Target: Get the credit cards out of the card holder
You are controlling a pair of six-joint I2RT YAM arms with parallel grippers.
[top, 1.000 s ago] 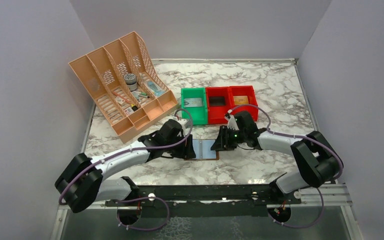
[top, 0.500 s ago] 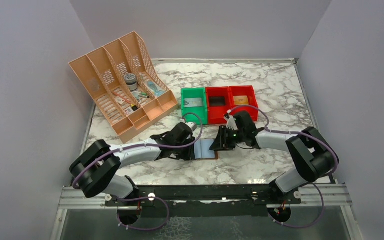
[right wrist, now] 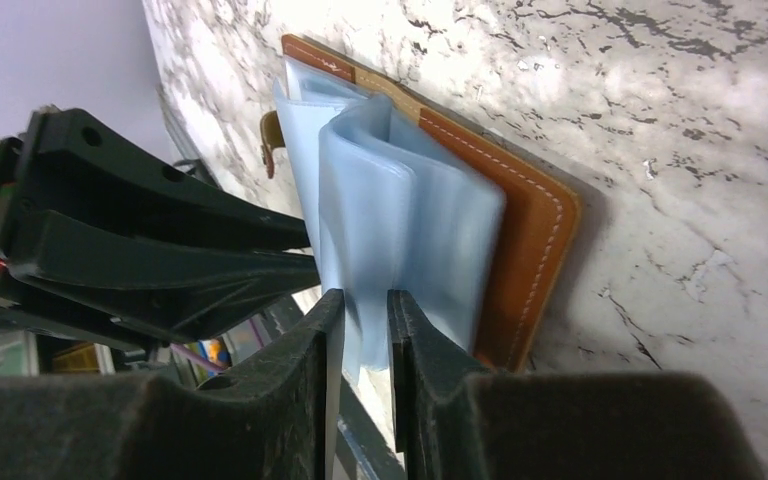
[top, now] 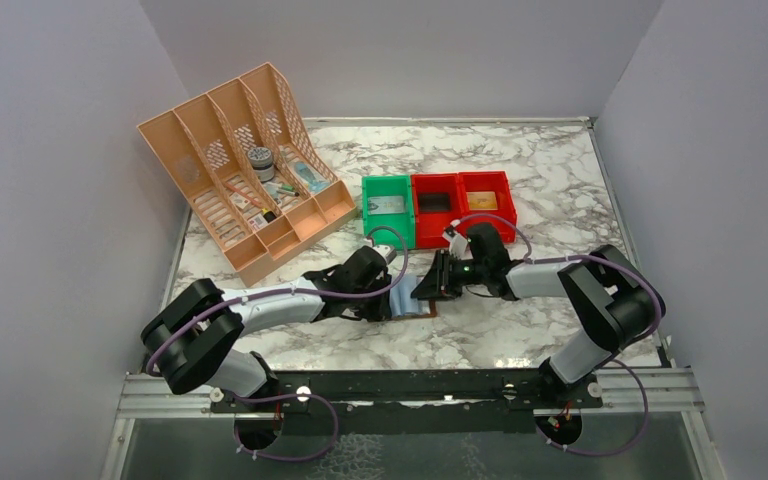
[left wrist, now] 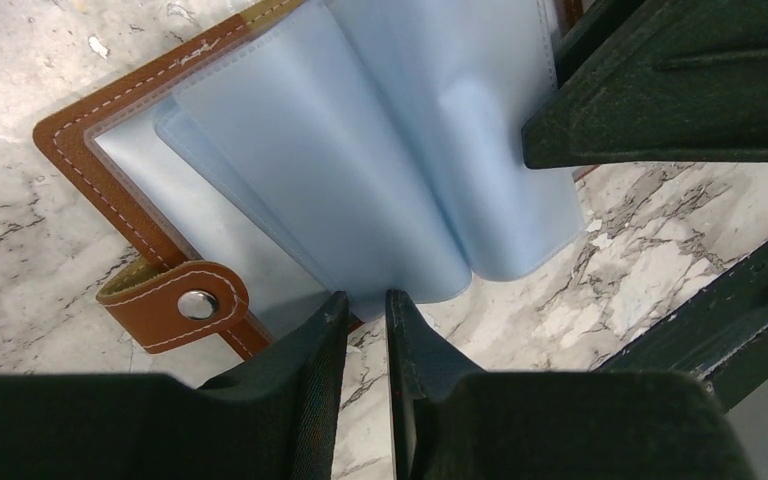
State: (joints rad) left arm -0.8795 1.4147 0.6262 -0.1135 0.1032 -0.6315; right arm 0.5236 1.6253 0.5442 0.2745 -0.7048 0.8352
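Holder open at centre-near table, both my grippers at its leaves

The holder (top: 417, 298) lies open on the table (top: 530, 330), just near of the green bin (top: 387, 207), brown leather down. Its snap tab (left wrist: 173, 305) is out on the left side. My right gripper (right wrist: 363, 297) is closed to a slit with a pale blue leaf (right wrist: 410, 220) at its tips, not yet pinched. My left gripper (left wrist: 365, 298) is equally narrow. A leaf's rounded edge sits right at its tips, but I cannot tell if it is inside the grip. I see no cards in the holder apart from the leaves. Judgement: the leaves are light, soft and glossy. They bow rather than stay flat, so they will likely slip or buckle under a pull. A card inside should be stiff and thin, so I take it by an exposed short edge while the other gripper pins the leather cover near the spine.
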